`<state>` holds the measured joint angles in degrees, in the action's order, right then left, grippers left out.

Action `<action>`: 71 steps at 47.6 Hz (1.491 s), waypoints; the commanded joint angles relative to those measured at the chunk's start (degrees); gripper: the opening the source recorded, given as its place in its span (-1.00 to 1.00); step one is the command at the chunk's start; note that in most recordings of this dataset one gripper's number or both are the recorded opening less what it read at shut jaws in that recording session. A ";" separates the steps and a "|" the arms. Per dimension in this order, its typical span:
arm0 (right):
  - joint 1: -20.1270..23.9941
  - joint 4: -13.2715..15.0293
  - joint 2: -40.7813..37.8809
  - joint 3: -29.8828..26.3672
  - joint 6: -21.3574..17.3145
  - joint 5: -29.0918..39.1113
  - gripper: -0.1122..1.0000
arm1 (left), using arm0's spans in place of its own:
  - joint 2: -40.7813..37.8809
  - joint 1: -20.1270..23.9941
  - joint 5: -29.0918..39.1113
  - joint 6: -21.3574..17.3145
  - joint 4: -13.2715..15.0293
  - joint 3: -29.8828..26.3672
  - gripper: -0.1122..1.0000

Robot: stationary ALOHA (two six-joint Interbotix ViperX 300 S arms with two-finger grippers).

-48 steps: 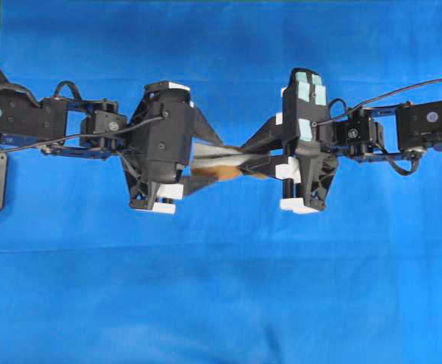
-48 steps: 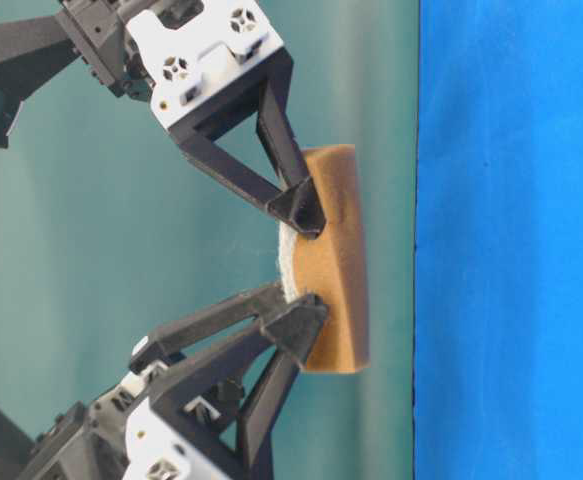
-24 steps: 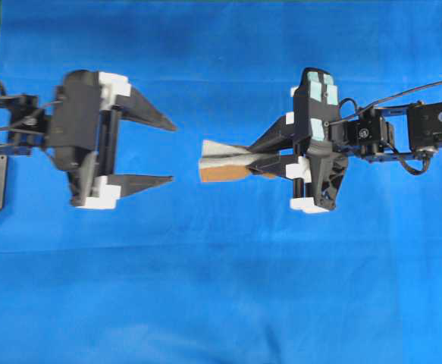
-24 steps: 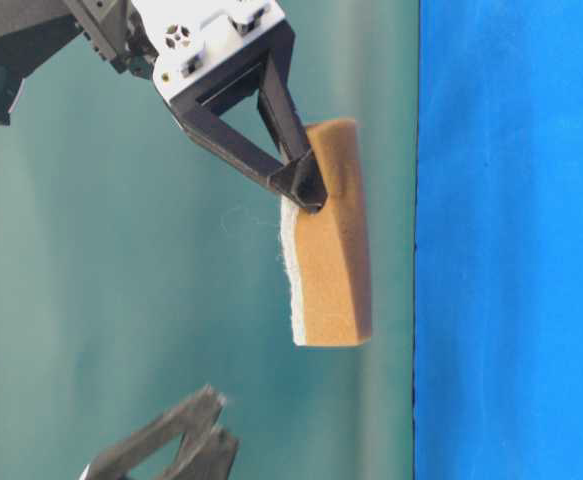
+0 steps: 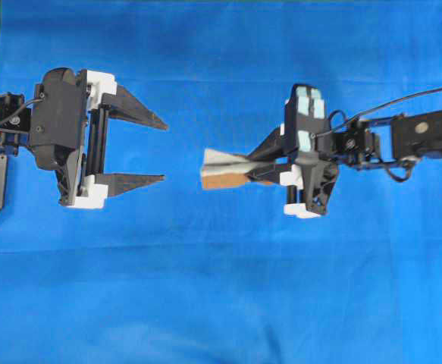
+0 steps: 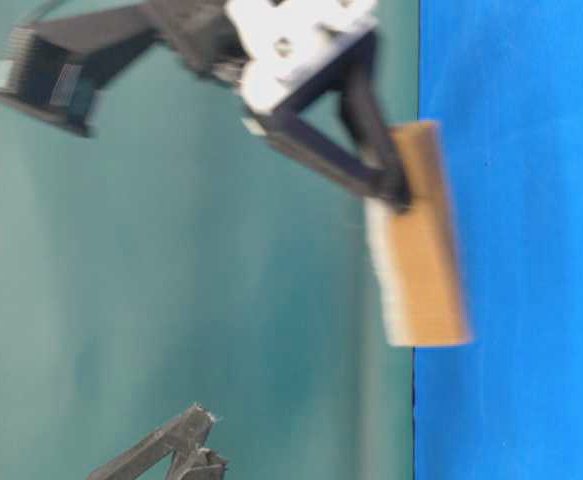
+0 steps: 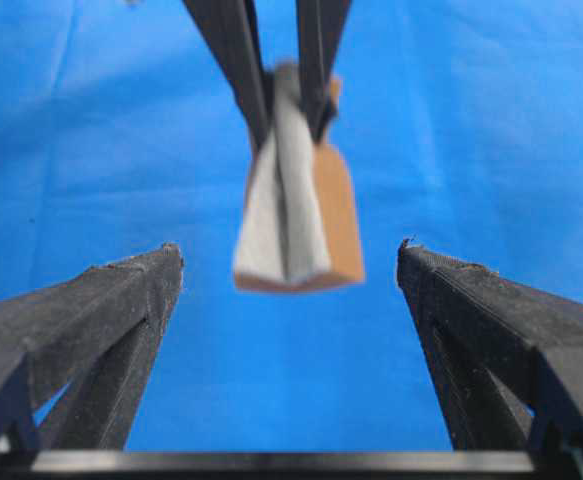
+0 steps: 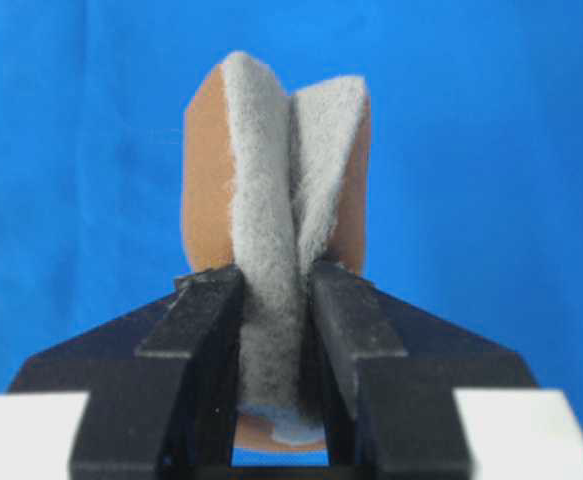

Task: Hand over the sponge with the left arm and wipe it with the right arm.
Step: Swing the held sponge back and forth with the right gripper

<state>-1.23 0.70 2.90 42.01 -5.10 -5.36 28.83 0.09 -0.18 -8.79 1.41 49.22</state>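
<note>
The right tool point(image 5: 252, 163) pinches the sponge point(image 5: 222, 168) above the blue worktop point(image 5: 221, 288), ready for wiping; the left tool point(image 5: 164, 149) gapes apart, empty.

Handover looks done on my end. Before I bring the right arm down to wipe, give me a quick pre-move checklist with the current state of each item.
1. Sponge held by right gripper: ok, jaws pinch it and it folds between them.
2. Left gripper released: ok, jaws wide open, nothing in them.
3. Gap between left gripper and sponge: ok, apart in the overhead view.
4. Sponge touching the blue cloth: cannot tell; the table-level view is blurred.
5. Grip depth: ok, most of the sponge sticks out past the jaws.
</note>
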 commanded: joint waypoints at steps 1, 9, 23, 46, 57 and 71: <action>0.00 -0.53 -2.90 0.62 -0.18 -4.13 -0.30 | 0.53 -0.18 -0.62 0.00 0.09 -0.70 0.83; 0.09 -0.62 -7.65 2.11 -0.26 -7.29 -0.31 | 0.53 -0.18 -0.53 -0.09 0.18 -0.62 0.82; 0.18 -0.79 -12.30 2.37 -0.53 -8.61 -0.31 | 0.53 -0.18 -1.49 -0.62 0.09 -0.62 0.82; -16.61 6.42 -11.34 1.32 4.04 -6.24 -0.32 | 0.35 -0.18 -1.76 -0.53 0.09 -0.79 0.82; -20.48 8.96 -11.69 -0.18 4.31 -6.24 -0.34 | 0.35 -0.18 -1.76 -0.70 0.09 -0.70 0.82; -14.59 8.17 -11.69 1.05 2.46 -5.80 -0.34 | 0.26 -0.18 -1.76 -1.05 0.09 -0.70 0.82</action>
<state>-18.72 9.32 -9.67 43.07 -2.64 -11.25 28.92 0.00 -1.32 -9.84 1.41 49.22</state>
